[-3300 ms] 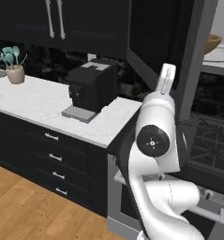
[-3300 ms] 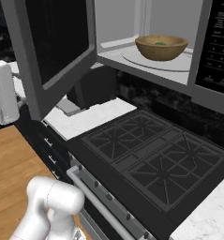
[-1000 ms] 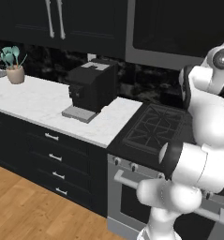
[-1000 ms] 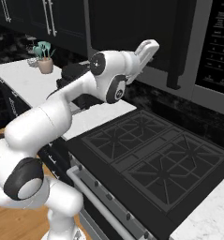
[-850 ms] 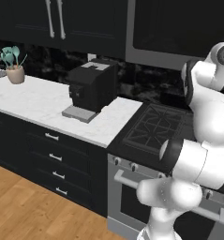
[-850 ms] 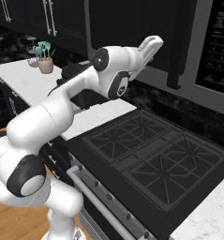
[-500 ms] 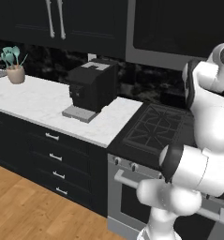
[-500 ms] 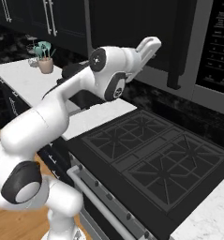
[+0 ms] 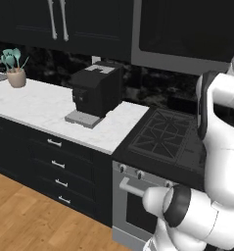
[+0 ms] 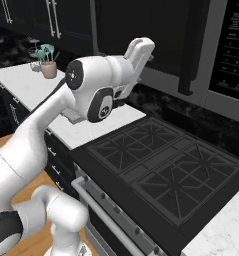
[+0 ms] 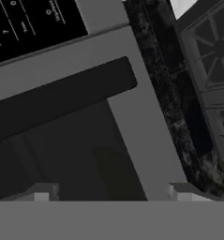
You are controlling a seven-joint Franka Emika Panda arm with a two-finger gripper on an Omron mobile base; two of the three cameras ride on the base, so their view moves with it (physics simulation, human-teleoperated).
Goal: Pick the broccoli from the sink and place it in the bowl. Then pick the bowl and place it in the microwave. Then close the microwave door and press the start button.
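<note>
In the left base view, the microwave door (image 9: pixel 187 29) sits flush above the stove (image 9: pixel 170 137), with the coffee machine (image 9: pixel 95 93) on the counter beside it. In the right base view, the arm's hand reaches the door near its dark handle (image 10: pixel 189 50). In the hand view, the gripper (image 11: pixel 112 193) faces the door close up, its tips spread wide apart.

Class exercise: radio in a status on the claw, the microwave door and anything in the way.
Claw open, empty, facing the door. Door shut, handle near the claw. Start not yet pressed. Nothing between claw and door.
</note>
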